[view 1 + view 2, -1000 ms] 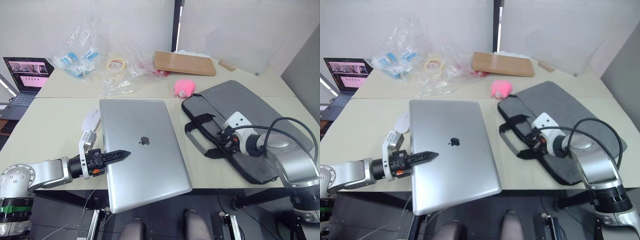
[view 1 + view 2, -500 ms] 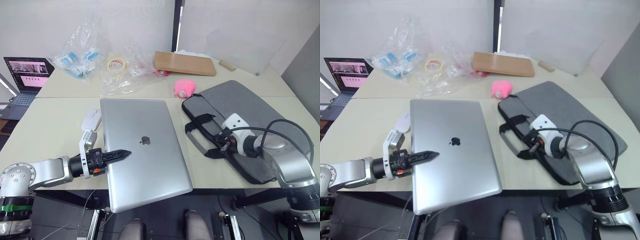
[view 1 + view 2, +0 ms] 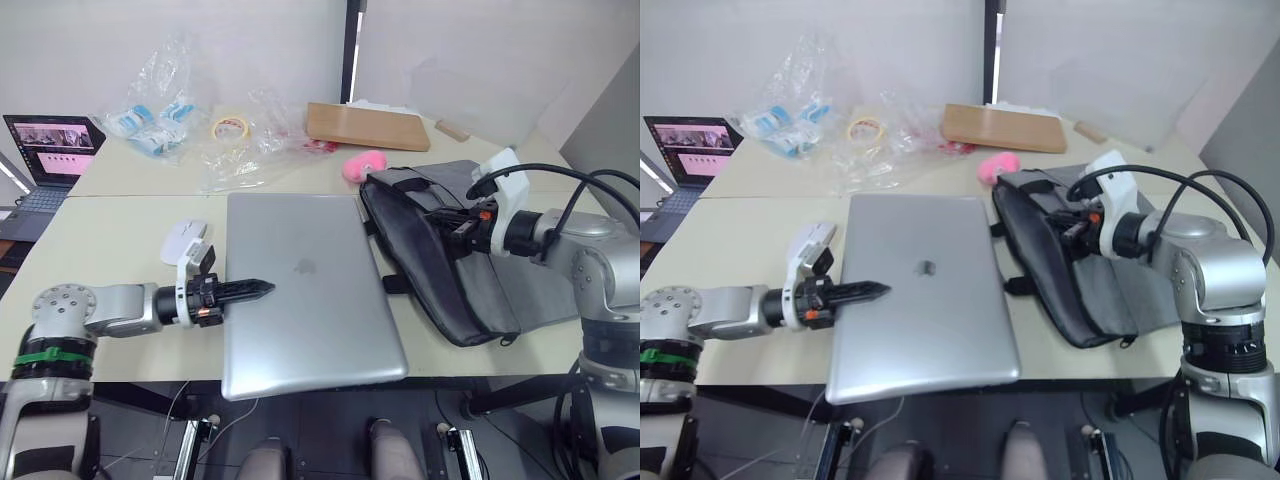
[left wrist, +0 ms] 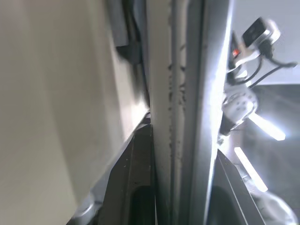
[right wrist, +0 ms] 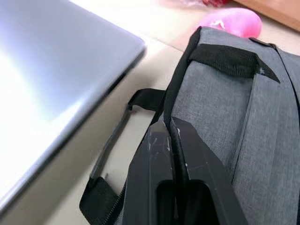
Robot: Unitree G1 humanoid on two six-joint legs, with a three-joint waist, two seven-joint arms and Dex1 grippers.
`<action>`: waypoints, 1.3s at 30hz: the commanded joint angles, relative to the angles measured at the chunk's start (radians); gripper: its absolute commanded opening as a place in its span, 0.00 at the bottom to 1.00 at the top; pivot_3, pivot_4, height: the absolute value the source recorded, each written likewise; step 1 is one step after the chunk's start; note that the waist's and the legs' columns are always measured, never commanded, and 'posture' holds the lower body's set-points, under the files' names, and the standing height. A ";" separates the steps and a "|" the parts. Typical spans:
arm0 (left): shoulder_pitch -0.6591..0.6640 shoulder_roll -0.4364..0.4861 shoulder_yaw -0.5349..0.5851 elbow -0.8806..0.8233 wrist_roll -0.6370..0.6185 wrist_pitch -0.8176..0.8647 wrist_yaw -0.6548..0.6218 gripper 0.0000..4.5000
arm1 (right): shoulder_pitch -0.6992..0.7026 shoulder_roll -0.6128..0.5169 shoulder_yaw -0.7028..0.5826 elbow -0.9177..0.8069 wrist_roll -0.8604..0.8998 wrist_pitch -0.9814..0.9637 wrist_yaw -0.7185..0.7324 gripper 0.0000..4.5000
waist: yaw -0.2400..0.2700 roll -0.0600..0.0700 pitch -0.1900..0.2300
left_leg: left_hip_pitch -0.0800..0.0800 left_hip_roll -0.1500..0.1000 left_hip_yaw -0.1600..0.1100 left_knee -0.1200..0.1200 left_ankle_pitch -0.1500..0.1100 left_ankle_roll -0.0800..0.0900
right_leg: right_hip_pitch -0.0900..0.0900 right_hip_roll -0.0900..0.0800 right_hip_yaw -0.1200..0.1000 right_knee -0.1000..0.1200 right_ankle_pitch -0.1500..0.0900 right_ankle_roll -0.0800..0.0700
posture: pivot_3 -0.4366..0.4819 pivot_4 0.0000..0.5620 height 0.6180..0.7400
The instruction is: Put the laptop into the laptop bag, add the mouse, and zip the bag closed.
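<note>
Two pincers at work, one on the laptop [image 3: 310,290], one on the laptop bag [image 3: 450,260]

Left pincer [image 3: 250,291] is clamped on the laptop's left edge, one finger above the lid and one beneath, as the left wrist view shows; the silver laptop is held up over mid-tabletop [image 3: 100,240], its near edge overhanging the front. Right pincer [image 5: 171,140] is closed on the black-edged upper flap of the grey bag, lifting it so the bag's mouth gapes toward the laptop just beside it. White mouse [image 3: 183,240] sits on the tabletop left of the laptop, close behind the left wrist. Pink fuzzy object [image 3: 364,165] rests behind the bag
</note>
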 commanded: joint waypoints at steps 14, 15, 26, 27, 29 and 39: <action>-0.182 -0.294 0.088 0.044 -0.077 -0.159 0.342 0.07 | -0.076 0.049 -0.041 -0.083 0.108 0.111 -0.087 0.01 | -0.001 0.000 0.000 | -0.001 -0.001 -0.001 0.002 0.000 0.000 | 0.000 -0.001 0.001 0.000 0.000 0.001 | 0.48 0.27 1.00; -0.190 -0.312 0.080 0.038 -0.069 -0.176 0.360 0.07 | -0.073 0.055 -0.041 -0.089 0.113 0.114 -0.094 0.01 | -0.001 0.000 0.000 | -0.001 -0.002 -0.001 0.002 0.000 0.000 | 0.000 -0.001 0.001 0.000 0.000 0.001 | 0.48 0.27 1.00; -0.295 -0.490 0.066 0.036 0.118 -0.251 0.344 0.07 | -0.064 0.101 -0.067 -0.131 0.168 0.151 -0.161 0.01 | 0.004 0.000 0.000 | -0.002 -0.004 -0.001 0.004 0.000 0.000 | 0.001 -0.003 0.003 -0.001 0.001 0.001 | 0.48 0.27 1.00; -0.301 -0.502 0.063 0.032 0.146 -0.249 0.332 0.07 | -0.065 0.105 -0.069 -0.133 0.171 0.153 -0.166 0.01 | 0.003 0.000 0.000 | -0.002 -0.004 -0.001 0.004 0.000 0.000 | 0.001 -0.003 0.003 -0.001 0.001 0.001 | 0.48 0.27 1.00; -0.333 -0.555 0.067 0.052 0.189 -0.265 0.314 0.07 | -0.065 0.110 -0.066 -0.141 0.174 0.154 -0.176 0.01 | 0.002 0.000 0.000 | -0.002 -0.004 -0.001 0.004 0.000 0.000 | 0.001 -0.003 0.003 -0.001 0.001 0.001 | 0.48 0.27 1.00; -0.453 -0.773 0.146 0.207 0.430 -0.433 0.229 0.07 | -0.058 0.121 -0.069 -0.166 0.200 0.163 -0.215 0.01 | 0.005 -0.001 0.000 | -0.002 -0.005 0.000 0.005 0.000 0.000 | 0.002 -0.003 0.005 -0.002 0.001 0.002 | 0.48 0.27 1.00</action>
